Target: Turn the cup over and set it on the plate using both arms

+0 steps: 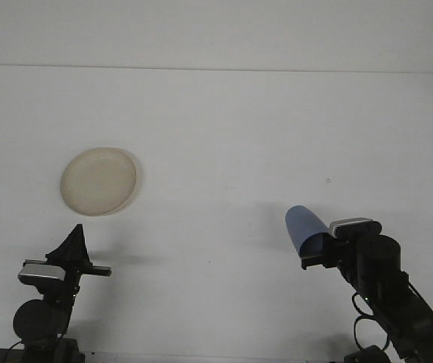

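A blue cup (304, 228) is held above the white table at the lower right, tilted with its closed end up and to the left. My right gripper (316, 252) is shut on its lower end. The beige round plate (98, 181) lies flat on the table at the left, bare. My left gripper (73, 246) hovers low at the lower left, below the plate, its dark fingers together in a point with nothing in them.
The white table (224, 128) runs to a far edge line near the top of the view. The right arm's black links and cable (398, 302) fill the lower right corner.
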### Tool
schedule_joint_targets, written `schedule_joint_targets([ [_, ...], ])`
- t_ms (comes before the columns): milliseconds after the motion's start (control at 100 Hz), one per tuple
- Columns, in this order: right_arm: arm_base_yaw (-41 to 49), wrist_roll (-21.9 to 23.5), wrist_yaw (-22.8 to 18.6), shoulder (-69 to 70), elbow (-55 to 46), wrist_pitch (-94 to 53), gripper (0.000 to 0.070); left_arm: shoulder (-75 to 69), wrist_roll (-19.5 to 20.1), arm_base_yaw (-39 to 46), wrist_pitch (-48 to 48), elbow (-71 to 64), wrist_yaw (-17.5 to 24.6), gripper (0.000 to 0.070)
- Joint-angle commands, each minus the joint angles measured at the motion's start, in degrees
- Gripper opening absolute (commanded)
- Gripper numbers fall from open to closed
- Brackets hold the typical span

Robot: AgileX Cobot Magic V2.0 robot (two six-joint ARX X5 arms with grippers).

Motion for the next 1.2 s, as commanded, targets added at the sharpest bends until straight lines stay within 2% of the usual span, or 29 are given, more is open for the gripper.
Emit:
schedule_joint_targets([
  [0, 2.49, 3.65, 1.11, 1.70, 4.00, -4.48, 0.0002, -0.13, -0.09, -0.07, 0.57, -1.14, -0.24, 0.0012],
  [230, 9.86, 11.21, 1.11, 13.00, 18.01, -18.78, 0.0002, -0.13, -0.09, -0.07, 0.57, -1.14, -0.24, 0.0012],
  [400, 14.23, 11.78, 1.03, 24.90, 28.33, -25.79, 0.0002, -0.13, -0.09, -0.07, 0.57, -1.14, -0.24, 0.0012],
  [910, 23.78, 1.11, -0.48, 58.45, 52.87, -36.28, 0.0002, -0.13, -0.09, -0.07, 0.57, -1.14, -0.24, 0.0012],
  [1190, 25.81, -1.38, -2.08, 66.90, 55.19, -37.55, 0.0003, -0.13, -0.09, -0.07, 0.57, -1.14, -0.24, 0.0012],
])
